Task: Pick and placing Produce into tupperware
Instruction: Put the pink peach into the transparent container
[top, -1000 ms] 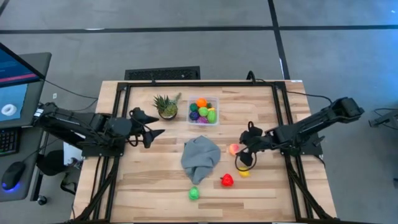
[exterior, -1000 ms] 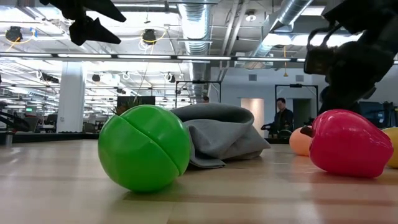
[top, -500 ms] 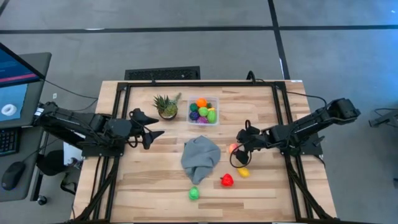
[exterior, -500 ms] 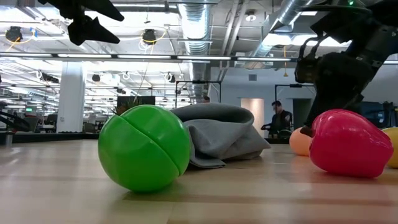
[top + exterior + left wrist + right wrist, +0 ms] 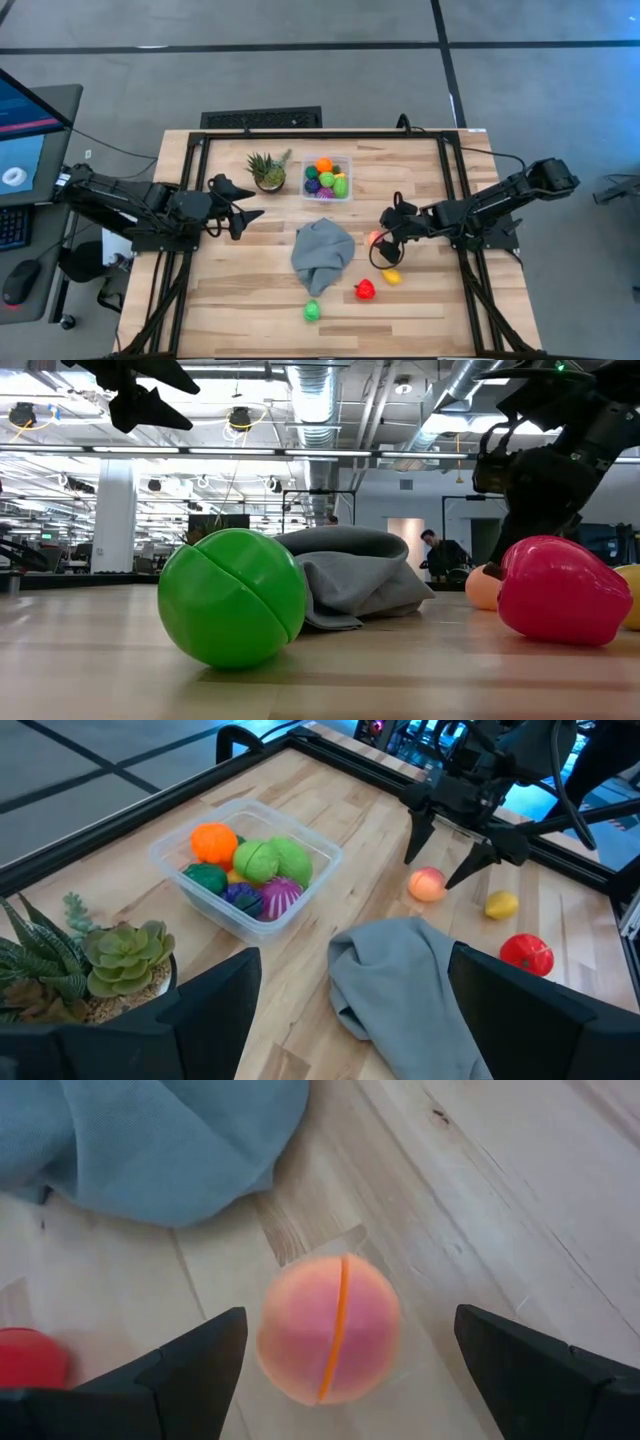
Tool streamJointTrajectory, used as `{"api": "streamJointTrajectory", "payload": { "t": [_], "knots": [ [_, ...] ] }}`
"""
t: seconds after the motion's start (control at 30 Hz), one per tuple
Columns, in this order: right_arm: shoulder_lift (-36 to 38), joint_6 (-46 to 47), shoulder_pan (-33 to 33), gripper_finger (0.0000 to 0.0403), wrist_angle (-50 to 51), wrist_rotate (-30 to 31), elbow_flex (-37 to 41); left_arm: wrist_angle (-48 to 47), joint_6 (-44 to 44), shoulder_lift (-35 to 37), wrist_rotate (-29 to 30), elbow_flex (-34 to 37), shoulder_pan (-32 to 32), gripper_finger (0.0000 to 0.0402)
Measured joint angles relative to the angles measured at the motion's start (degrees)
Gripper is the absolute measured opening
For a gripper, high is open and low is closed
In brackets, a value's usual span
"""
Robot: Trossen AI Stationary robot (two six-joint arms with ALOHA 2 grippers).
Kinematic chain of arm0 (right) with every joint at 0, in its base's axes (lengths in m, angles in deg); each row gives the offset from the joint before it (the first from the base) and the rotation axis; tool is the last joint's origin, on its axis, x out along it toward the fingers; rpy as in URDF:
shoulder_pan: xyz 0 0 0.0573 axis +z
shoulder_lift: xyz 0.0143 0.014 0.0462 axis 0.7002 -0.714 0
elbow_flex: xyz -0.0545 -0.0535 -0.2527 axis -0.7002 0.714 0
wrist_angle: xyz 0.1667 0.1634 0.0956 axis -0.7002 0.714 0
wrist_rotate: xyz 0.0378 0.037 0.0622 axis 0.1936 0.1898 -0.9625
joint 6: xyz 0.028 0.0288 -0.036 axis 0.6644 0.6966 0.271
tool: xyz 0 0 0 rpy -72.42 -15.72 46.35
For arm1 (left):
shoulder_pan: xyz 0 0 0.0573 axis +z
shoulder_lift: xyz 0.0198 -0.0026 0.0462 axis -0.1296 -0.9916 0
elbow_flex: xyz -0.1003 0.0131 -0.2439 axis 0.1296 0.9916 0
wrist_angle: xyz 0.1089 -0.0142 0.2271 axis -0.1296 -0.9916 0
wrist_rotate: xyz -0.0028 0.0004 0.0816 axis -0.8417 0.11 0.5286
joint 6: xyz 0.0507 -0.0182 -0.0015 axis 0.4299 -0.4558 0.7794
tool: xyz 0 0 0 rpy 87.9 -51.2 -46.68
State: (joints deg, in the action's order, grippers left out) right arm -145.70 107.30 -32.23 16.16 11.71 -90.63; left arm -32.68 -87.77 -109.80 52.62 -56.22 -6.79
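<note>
While the arms work over a wooden table, these lines describe the moment.

Right gripper: the right gripper [image 5: 378,241] hangs low over a peach-coloured toy fruit [image 5: 328,1329], fingers spread wide on either side of it and not touching it.
What changed: a second ago this gripper sat a little further right with narrower fingers; it has since shifted over the peach piece and opened fully.
Meaning: this looks like the lead-in to a pick; the fruit lies on the table, not yet gripped.
Left gripper: the left gripper [image 5: 243,211] waits raised at the table's left side, fingers open, holding nothing.
Tupperware: the tupperware [image 5: 327,178] sits near the far edge beside a potted plant [image 5: 267,169], already holding several pieces.
Loose produce: a yellow piece [image 5: 392,277], a red piece [image 5: 365,290] and a green ball [image 5: 312,311] lie near a grey cloth [image 5: 322,253].
</note>
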Motion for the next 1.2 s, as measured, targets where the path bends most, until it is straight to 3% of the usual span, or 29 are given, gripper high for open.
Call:
{"api": "streamJointTrajectory", "payload": {
  "t": [0.17, 0.4, 0.8, 1.2],
  "knots": [
    [-0.39, -1.38, 0.0, 0.038, -0.11, 0.0, 0.0, 0.01, 0.02, 0.0, 0.04, -0.02, 0.0, 0.0311],
    [-6.29, -0.76, 0.02, 0.038, -3.62, -2.78, 0.0, 0.08, -0.01, 0.0, 0.07, -0.02, 0.0, 0.0311],
    [-9.07, 0.17, -0.25, 0.0377, -4.93, -1.01, -1.25, 0.12, -0.39, -0.02, 0.07, -0.02, 0.0, 0.0311],
    [-9.11, 0.17, -0.46, 0.0277, -4.5, -0.37, -1.16, 0.08, -0.46, -0.01, -0.07, -0.02, 0.0, 0.0311]
  ]
}}
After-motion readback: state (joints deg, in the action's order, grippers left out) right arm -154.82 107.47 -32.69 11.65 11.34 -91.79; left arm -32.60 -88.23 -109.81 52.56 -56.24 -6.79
